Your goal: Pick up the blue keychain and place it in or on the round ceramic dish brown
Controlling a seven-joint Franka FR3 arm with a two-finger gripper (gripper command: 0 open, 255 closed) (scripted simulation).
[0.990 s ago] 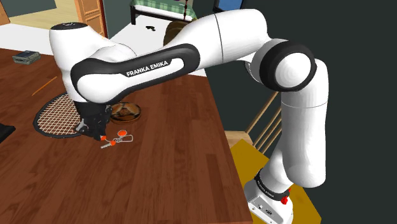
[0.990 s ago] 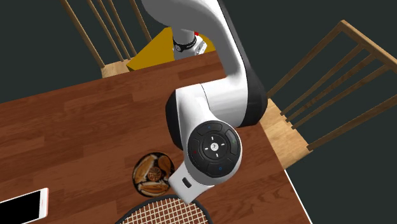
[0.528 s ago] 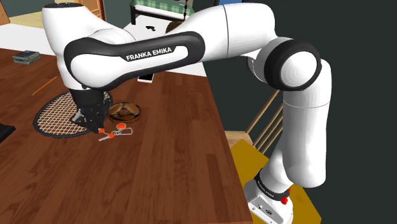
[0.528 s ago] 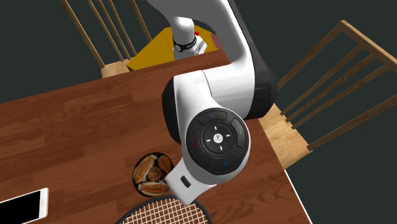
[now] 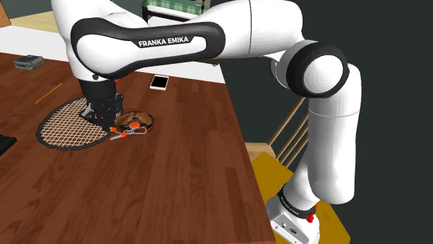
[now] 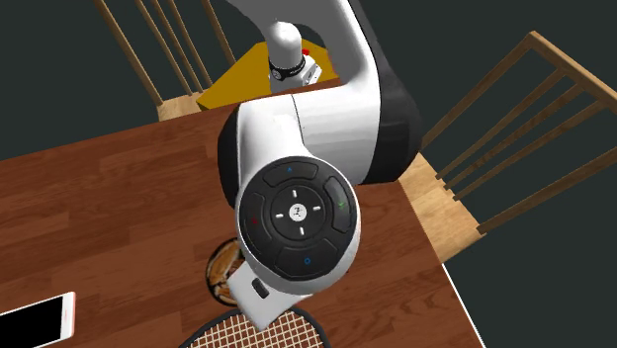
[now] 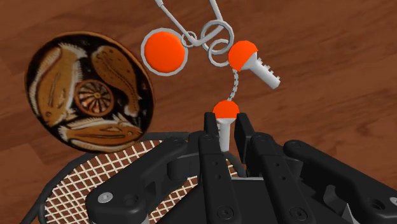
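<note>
Over the wooden bench, the carry step seemed in hand. The brown patterned dish lay just beside the jaws, which pinched one key of the orange keychain. The next move called for centring over the dish, then release.

White capitals on the dark band along my arm read FRANKA EMIKA. The black collar at my base carries small white lettering I cannot make out. The marks on my round button pad are unreadable.
</note>
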